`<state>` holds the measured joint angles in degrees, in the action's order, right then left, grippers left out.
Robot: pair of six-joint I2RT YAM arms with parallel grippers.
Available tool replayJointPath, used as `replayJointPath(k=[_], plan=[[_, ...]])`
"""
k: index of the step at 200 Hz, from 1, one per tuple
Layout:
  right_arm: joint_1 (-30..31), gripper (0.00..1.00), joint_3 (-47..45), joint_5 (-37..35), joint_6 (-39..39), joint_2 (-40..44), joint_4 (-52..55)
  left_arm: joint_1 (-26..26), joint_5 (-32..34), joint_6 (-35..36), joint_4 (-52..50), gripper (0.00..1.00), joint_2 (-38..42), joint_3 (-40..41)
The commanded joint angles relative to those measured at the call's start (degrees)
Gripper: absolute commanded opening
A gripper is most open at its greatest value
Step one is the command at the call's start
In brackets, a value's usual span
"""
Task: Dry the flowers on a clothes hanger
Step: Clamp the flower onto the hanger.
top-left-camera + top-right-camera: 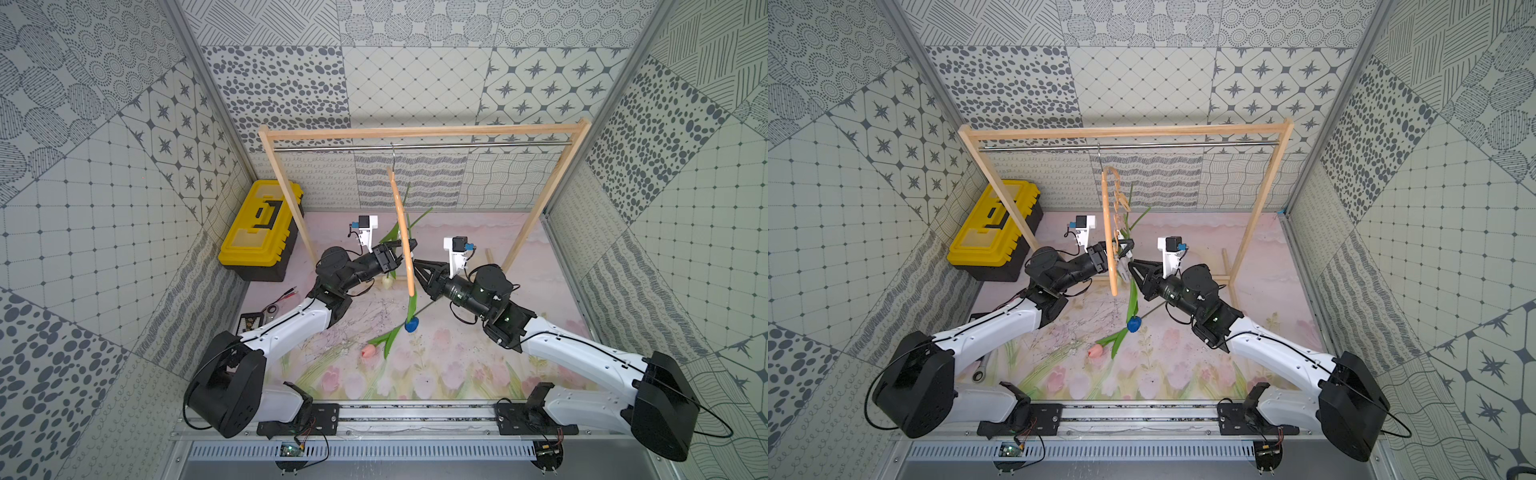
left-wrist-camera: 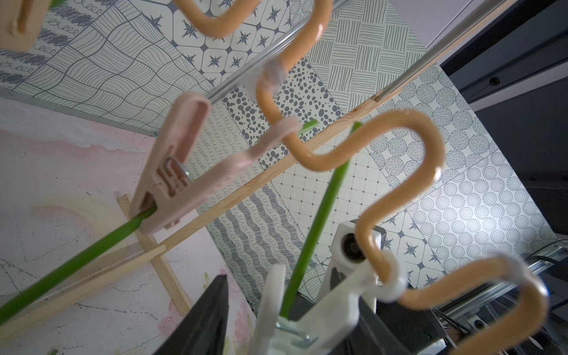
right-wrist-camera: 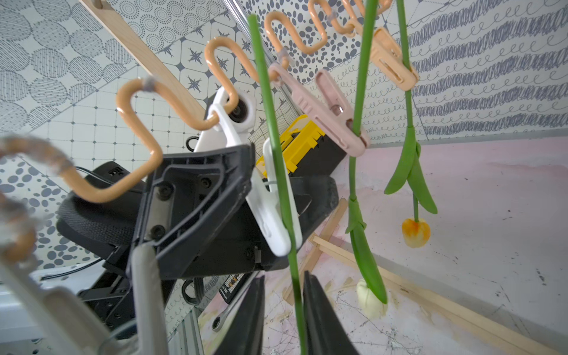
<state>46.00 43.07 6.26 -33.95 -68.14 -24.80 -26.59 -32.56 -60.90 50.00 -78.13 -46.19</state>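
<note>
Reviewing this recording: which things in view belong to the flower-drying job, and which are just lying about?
Job: orange wavy hanger; blue artificial tulip; pink tulip; cream tulip; yellow tulip; white plastic clip; wooden frame with steel rod.
Lying about: yellow plastic toolbox; silver metal wrench.

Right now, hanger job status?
Left hand open at white clip; right hand open around blue tulip's stem. Blue tulip, cream tulip, yellow tulip clipped on hanger; pink tulip on table. Nothing in the way.
</note>
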Motion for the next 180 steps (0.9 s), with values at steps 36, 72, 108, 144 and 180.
replayJointPath(k=[36, 72, 108, 144, 180], plan=[[-4.0, 0.37, -4.1, -3.7, -1.7, 10.0, 7.6, 3.2, 5.4, 13.1, -17.6, 0.71, 7.9, 1.1], [-6.1, 0.40, -3.9, -4.3, -1.6, 14.5, 16.6, 3.4, 10.7, 21.5, -31.4, 0.75, 13.1, 0.1], [-6.2, 0.45, -4.2, -4.4, -2.8, 18.1, 26.4, 3.3, 19.7, 29.8, -46.5, 0.81, 21.4, 0.1], [-6.2, 0.50, -6.2, -6.1, -4.7, 22.6, 34.0, 3.4, 35.6, 35.1, -63.5, 0.87, 28.7, -1.3], [-6.3, 0.50, -5.7, -10.1, -5.7, 25.9, 41.8, 3.4, 51.7, 32.5, -81.9, 0.84, 31.1, -2.9]])
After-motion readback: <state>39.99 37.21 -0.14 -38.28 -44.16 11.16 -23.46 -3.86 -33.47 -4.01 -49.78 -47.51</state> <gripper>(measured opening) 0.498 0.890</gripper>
